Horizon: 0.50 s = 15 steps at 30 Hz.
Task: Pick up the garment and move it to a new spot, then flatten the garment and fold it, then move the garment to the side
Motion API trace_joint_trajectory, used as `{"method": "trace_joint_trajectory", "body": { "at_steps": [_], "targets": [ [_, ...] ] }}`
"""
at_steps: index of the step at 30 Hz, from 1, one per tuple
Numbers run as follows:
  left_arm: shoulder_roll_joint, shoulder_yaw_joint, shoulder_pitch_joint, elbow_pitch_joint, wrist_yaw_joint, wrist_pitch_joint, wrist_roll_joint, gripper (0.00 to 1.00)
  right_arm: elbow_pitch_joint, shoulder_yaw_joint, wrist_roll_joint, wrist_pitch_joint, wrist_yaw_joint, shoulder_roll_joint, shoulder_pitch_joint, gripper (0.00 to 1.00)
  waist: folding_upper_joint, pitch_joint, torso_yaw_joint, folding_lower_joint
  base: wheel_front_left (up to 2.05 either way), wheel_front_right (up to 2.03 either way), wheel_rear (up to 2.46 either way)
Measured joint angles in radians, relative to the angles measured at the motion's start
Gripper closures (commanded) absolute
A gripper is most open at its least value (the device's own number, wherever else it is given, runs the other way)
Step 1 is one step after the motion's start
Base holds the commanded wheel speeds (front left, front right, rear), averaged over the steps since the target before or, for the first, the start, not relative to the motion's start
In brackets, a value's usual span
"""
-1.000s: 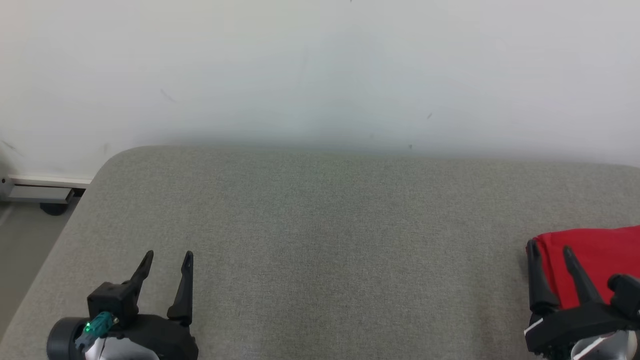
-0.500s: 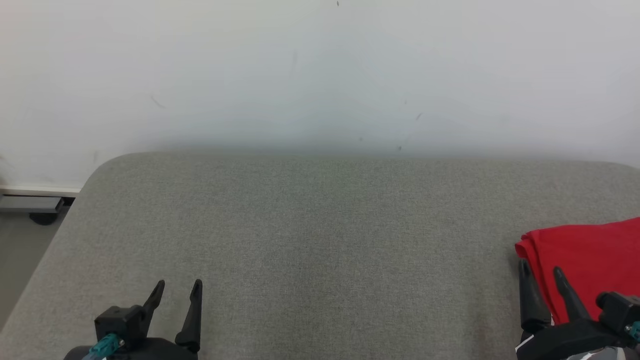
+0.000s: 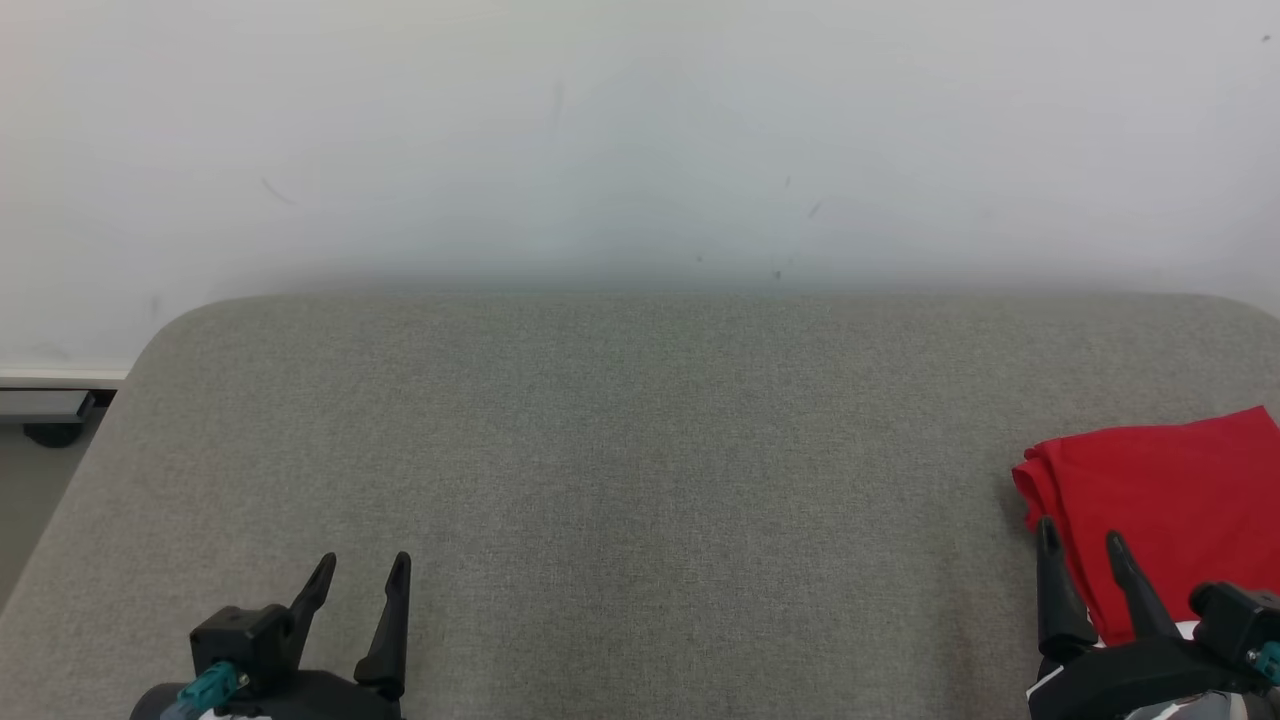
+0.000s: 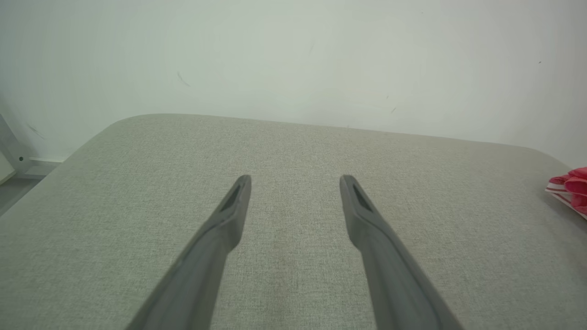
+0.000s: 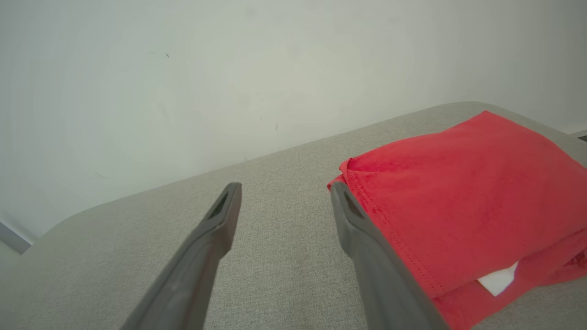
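- Red folded fabric garment (image 3: pixel 1170 495): lower right of head view, cut off by the right frame edge.
- Lies flat on grey fabric surface (image 3: pixel 640 450), stacked in layers, top face smooth.
- Right wrist view: takes the right half, stitched hem along its left edge, small white patch (image 5: pixel 500 278) between layers at lower right.
- Left wrist view: bunched edge at far right.

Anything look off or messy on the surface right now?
Nothing serious. The folded red fabric garment lies tidy at the right end of the grey upholstered surface. A small white piece, likely a label, pokes out between its layers.
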Motion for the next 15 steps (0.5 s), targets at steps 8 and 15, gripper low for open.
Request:
{"method": "trace_joint_trajectory", "body": {
  "at_steps": [8,15],
  "targets": [
    [-0.002,-0.005,-0.021,0.006,0.009,-0.005,0.015,0.00,0.002,0.002,0.004,-0.001,-0.007,0.000,-0.001,0.00,0.0000,0.007,0.003,0.0000,0.00,0.00,0.00],
    [0.007,-0.014,-0.021,0.005,-0.014,-0.036,0.019,0.00,0.006,0.013,0.006,-0.001,-0.009,0.000,-0.007,0.00,0.0000,0.009,0.009,0.0000,0.00,0.00,0.00]
  ]
}}
